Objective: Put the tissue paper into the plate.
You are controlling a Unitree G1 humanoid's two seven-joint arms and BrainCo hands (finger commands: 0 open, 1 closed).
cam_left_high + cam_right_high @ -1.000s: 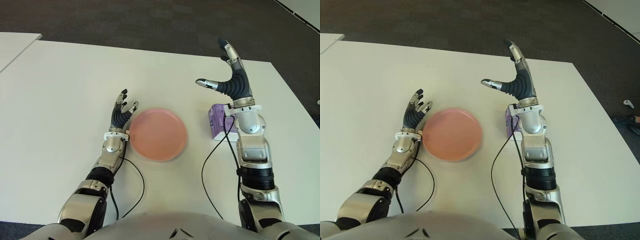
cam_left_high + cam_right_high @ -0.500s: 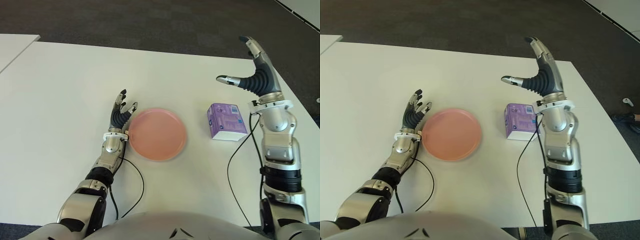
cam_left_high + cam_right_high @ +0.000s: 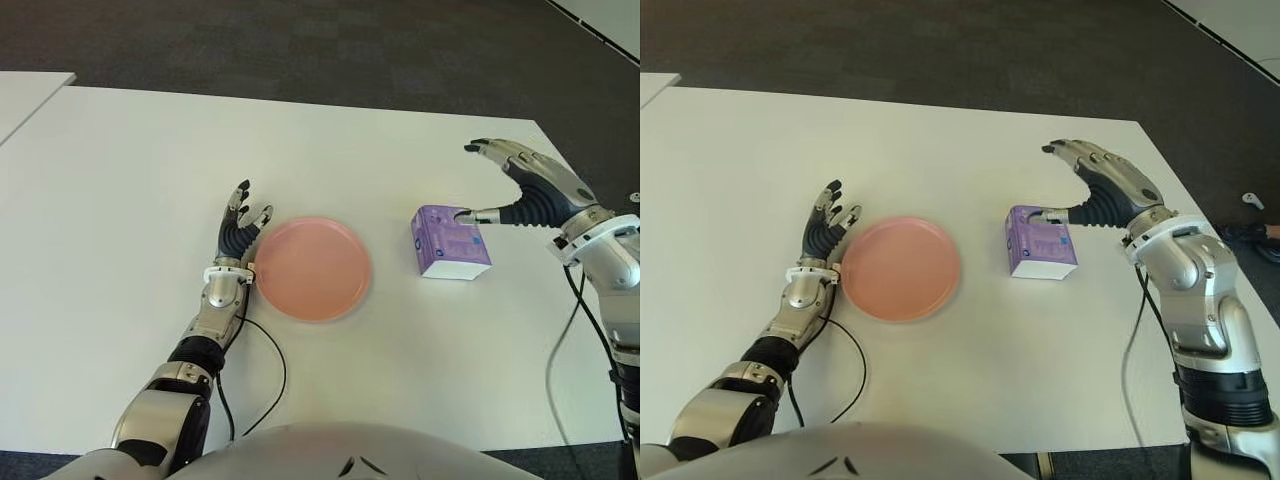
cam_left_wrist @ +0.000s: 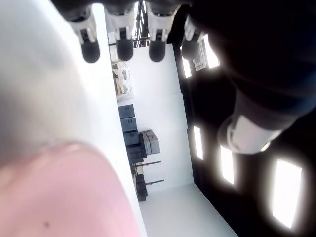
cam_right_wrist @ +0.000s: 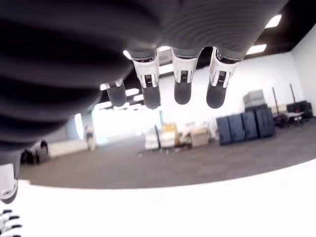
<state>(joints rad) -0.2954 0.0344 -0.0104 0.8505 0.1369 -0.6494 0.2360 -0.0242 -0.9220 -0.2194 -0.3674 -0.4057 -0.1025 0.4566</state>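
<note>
Here the purple tissue pack lies flat on the white bench, at about 3 o'clock from the pink plate and apart from it — nothing lies in the plate. The right hand shows at the pack's 3 o'clock side, fingers spread and released, holding nothing; its thumb tip reaches over the pack's upper right corner, though whether it touches cannot be told. The left hand shows just beside the plate at its 9 o'clock edge, fingers relaxed and pointing toward 12 o'clock — empty too. Black cables trail from both wrists across the bench.
</note>
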